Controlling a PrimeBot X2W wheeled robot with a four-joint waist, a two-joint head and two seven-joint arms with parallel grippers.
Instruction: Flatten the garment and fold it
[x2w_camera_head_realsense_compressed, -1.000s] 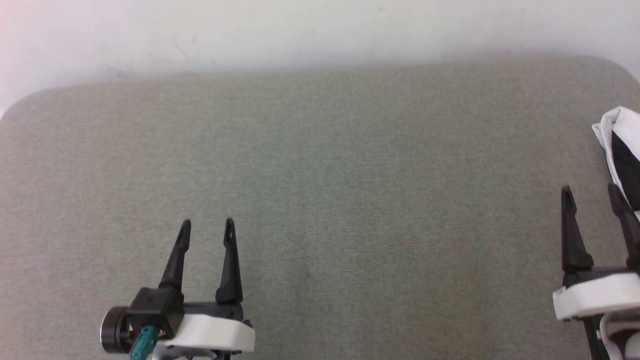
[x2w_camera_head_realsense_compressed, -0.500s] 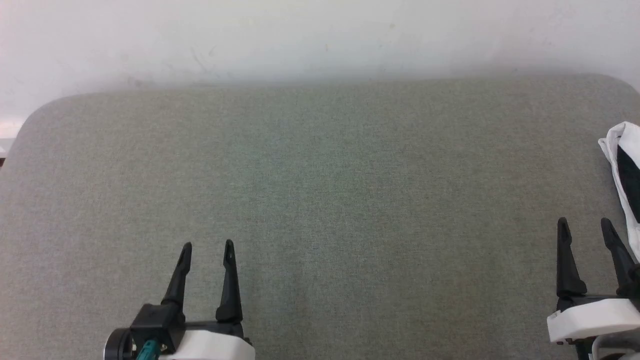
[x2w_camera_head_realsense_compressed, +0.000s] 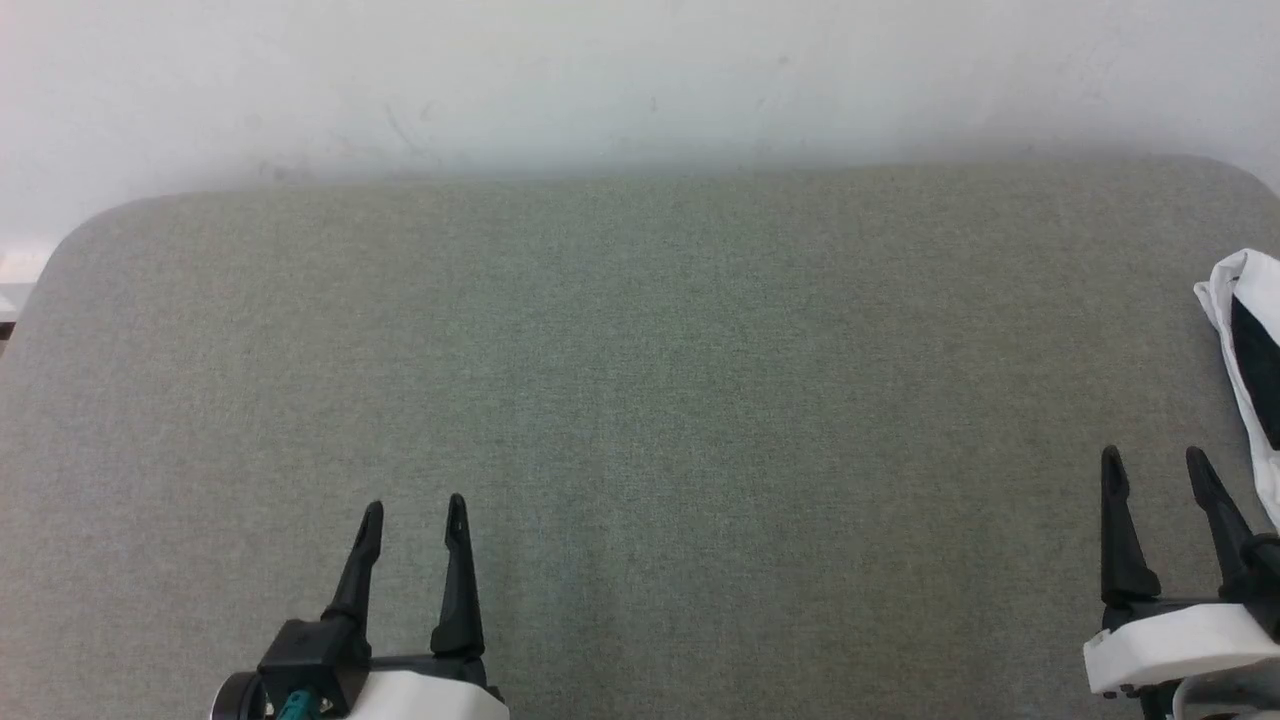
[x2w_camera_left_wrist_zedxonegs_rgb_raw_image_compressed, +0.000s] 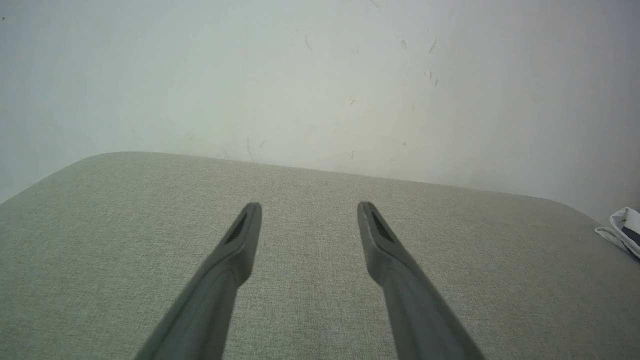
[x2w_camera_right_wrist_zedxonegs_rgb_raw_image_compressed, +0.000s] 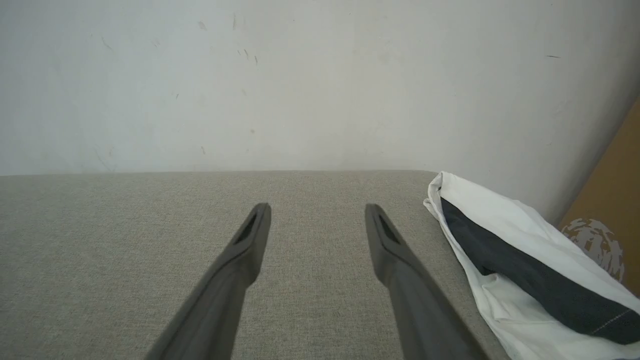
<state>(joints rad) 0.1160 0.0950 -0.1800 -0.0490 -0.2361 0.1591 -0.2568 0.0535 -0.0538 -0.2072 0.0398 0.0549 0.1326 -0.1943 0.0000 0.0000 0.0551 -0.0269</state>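
The garment (x2w_camera_head_realsense_compressed: 1250, 360), white with a black band, lies bunched at the far right edge of the grey-green padded surface (x2w_camera_head_realsense_compressed: 640, 400); most of it is cut off by the head view's edge. In the right wrist view the garment (x2w_camera_right_wrist_zedxonegs_rgb_raw_image_compressed: 520, 265) lies just right of my right fingers, apart from them. A small corner of the garment (x2w_camera_left_wrist_zedxonegs_rgb_raw_image_compressed: 622, 230) shows at the far right of the left wrist view. My right gripper (x2w_camera_head_realsense_compressed: 1155, 462) stands open and empty beside it. My left gripper (x2w_camera_head_realsense_compressed: 414, 508) is open and empty at the lower left, far from the cloth.
A pale wall (x2w_camera_head_realsense_compressed: 640, 80) rises right behind the padded surface. A brown cardboard panel (x2w_camera_right_wrist_zedxonegs_rgb_raw_image_compressed: 610, 200) stands past the garment at the right. The surface has rounded back corners.
The whole head view has shifted, so the camera moved. Both grippers sit lower in the picture than before. Both stay open and the garment lies as it did.
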